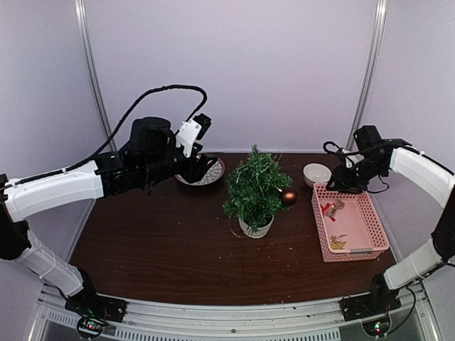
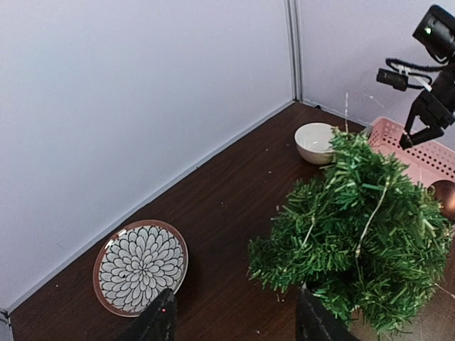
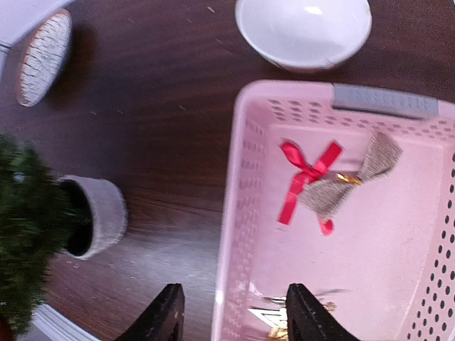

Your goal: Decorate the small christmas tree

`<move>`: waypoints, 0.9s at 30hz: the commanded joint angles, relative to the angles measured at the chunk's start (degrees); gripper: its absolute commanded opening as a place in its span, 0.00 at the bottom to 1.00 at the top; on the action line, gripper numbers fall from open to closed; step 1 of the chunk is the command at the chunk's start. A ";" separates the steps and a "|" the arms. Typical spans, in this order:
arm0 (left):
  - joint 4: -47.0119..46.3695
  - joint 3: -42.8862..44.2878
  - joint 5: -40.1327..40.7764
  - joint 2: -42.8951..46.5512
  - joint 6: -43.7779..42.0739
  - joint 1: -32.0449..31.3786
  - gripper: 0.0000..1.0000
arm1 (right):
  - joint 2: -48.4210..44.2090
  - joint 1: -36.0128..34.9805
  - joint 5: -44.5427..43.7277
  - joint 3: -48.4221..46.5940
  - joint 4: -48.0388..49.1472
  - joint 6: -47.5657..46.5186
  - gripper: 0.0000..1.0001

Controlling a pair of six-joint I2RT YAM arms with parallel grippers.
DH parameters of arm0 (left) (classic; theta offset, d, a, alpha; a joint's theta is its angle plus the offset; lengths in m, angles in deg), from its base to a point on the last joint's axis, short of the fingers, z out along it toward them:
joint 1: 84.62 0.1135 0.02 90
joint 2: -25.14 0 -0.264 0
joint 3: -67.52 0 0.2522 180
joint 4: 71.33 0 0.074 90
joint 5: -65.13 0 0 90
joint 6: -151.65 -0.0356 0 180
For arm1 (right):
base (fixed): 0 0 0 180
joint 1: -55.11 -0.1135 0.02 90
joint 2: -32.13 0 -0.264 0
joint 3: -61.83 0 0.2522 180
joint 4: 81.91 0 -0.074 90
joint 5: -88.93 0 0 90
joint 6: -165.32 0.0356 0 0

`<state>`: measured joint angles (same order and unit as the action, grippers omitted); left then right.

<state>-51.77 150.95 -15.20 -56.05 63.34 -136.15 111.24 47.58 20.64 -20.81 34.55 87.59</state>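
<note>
The small christmas tree (image 1: 254,186) stands mid-table in a white pot (image 1: 256,227). A dark reddish ball (image 1: 288,197) hangs on its right side. My left gripper (image 1: 205,168) hovers over the table left of the tree (image 2: 355,227). It is open (image 2: 234,320), with nothing between its fingers. My right gripper (image 1: 341,185) is over the far left corner of the pink basket (image 1: 370,227). It is open (image 3: 234,312), its jaws standing either side of the basket's left wall (image 3: 234,213), holding nothing. A red ribbon bow (image 3: 306,177), a burlap bow (image 3: 341,188) and gold trinkets (image 3: 284,323) lie inside the basket.
A flower-patterned plate (image 2: 140,266) lies at the back left, partly under my left gripper. A white bowl (image 1: 317,173) sits just behind the basket. Pale walls close in the back and both sides.
</note>
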 commanded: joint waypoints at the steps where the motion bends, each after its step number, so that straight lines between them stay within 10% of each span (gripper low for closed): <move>1: -0.03 0.13 0.31 0.65 3.42 0.95 0.57 | 4.67 3.20 -8.06 3.05 -3.11 -1.21 0.48; 27: 0.88 1.56 0.48 -1.86 0.89 1.74 0.57 | 22.94 10.16 -10.60 7.63 19.69 14.85 0.28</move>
<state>-49.93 150.92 -14.98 -57.06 65.42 -134.88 132.68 57.24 11.51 -13.36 50.84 100.20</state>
